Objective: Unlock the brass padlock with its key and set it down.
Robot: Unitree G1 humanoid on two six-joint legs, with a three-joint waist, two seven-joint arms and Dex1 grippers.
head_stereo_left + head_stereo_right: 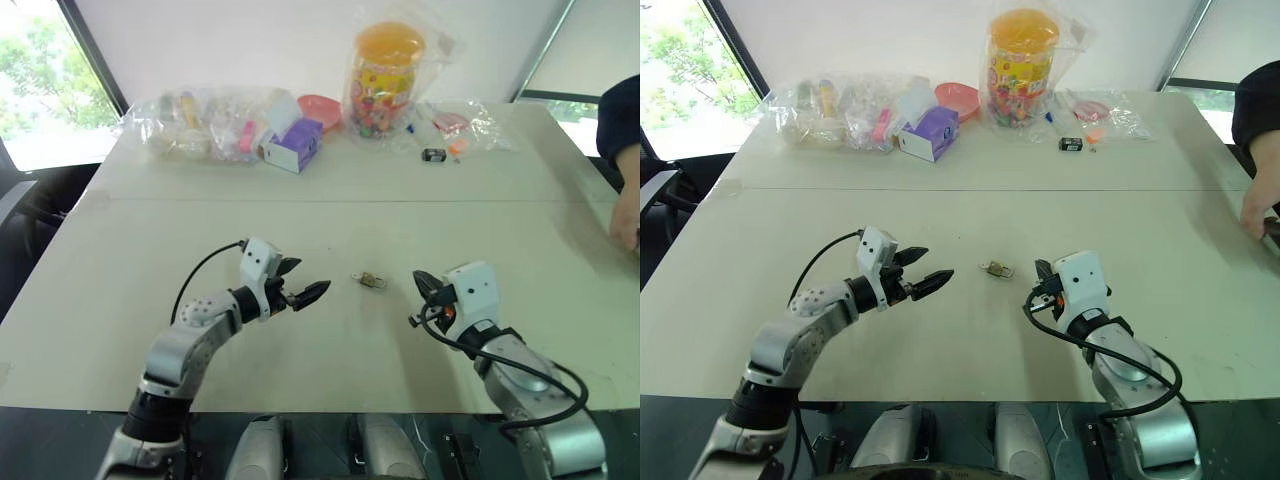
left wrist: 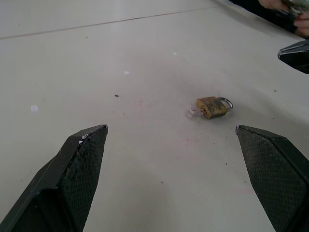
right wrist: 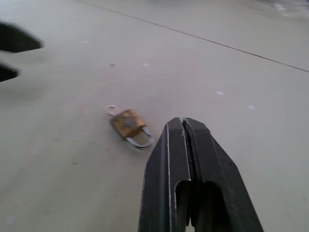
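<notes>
The brass padlock [image 1: 370, 279] lies on its side on the pale table [image 1: 130, 300], between my two grippers and touching neither. Its silvery shackle [image 3: 141, 140] looks seated in the body. A small silvery key head [image 2: 193, 112] sticks out of the end opposite the shackle. My left gripper [image 1: 308, 280] hovers just left of the lock, open wide, with nothing between its black fingers [image 2: 79, 169]. My right gripper [image 3: 182, 122] is shut and empty, its tip a short way right of the lock.
Along the table's far edge lie clear plastic bags [image 1: 195, 122], a purple-and-white box [image 1: 293, 143], a pink bowl [image 1: 320, 108], a jar of colourful sweets [image 1: 383, 75] and a small black object [image 1: 433, 154]. A person's arm [image 1: 622, 150] reaches in at the right edge.
</notes>
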